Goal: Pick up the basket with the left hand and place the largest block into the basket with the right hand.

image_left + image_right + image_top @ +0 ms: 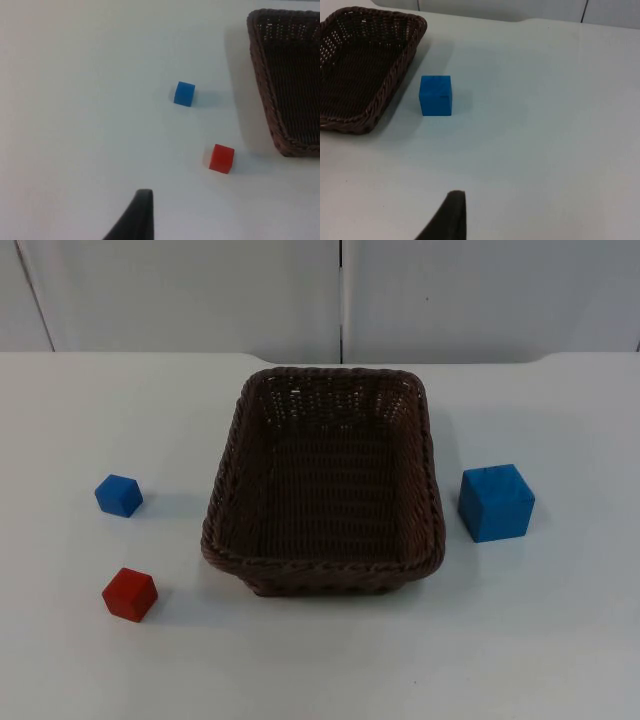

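Wicker basket point(325, 570) and largest blue block point(436, 95) apart from both hands, grips unclear

No text, label, brand, number or sign can be read anywhere. The large blue block point(496, 502), the small blue block point(119, 495) and the red block point(130, 594) have plain faces, the woven basket point(224, 540) bears no tag, and the white bench point(500, 660) is unmarked.
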